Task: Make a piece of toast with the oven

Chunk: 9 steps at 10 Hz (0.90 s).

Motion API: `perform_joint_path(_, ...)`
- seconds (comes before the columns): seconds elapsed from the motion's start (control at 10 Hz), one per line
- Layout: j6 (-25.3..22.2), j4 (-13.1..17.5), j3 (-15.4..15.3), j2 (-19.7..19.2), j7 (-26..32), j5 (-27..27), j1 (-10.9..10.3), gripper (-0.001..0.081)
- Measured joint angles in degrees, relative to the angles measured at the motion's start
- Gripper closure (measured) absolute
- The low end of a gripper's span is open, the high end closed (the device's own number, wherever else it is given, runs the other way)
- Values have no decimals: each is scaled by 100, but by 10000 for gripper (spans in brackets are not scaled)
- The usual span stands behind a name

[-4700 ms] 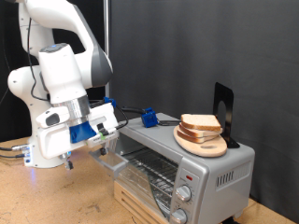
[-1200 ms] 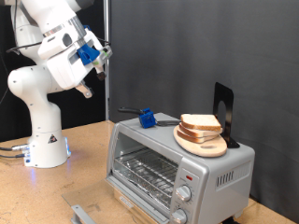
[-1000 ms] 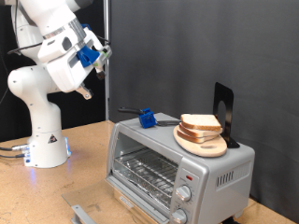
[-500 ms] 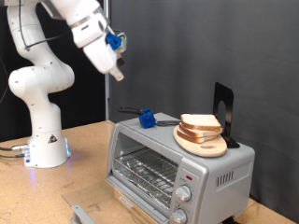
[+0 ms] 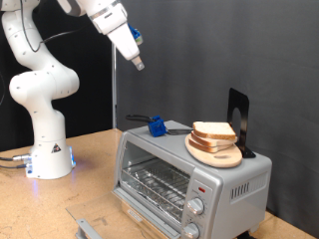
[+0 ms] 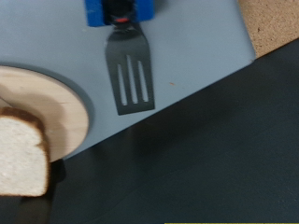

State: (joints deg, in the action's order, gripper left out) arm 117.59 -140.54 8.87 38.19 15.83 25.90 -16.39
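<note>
The silver-grey oven [image 5: 189, 171] stands on the wooden table with its glass door [image 5: 98, 225] folded down and the wire rack [image 5: 158, 182] bare. The piece of toast [image 5: 213, 130] lies on a round wooden plate [image 5: 221, 156] on the oven's roof, with what looks like a second slice under it. In the wrist view the toast [image 6: 21, 154] and plate [image 6: 56, 105] sit at one edge. My gripper [image 5: 138, 63] hangs high in the air, above the oven's left end in the exterior view. Nothing shows between its fingers. The fingers do not show in the wrist view.
A black spatula with a blue handle [image 5: 156, 125] lies on the oven roof beside the plate, and the wrist view shows it too [image 6: 129, 77]. A black upright stand [image 5: 237, 118] is behind the plate. Two knobs [image 5: 195, 207] are on the oven's front panel.
The arm has left the oven door, which now lies fully open. It rose and swung towards the exterior view's right, so the gripper is now high above the oven's left end.
</note>
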Motion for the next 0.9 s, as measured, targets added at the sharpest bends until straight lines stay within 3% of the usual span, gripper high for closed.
perform_joint_path(0.2,114,-186,-313,208,-436,1,12,124)
perform_joint_path(0.5,115,-236,-360,239,-446,1,33,124)
perform_joint_path(0.9,1218,-656,-748,19,-400,8,-4,124)
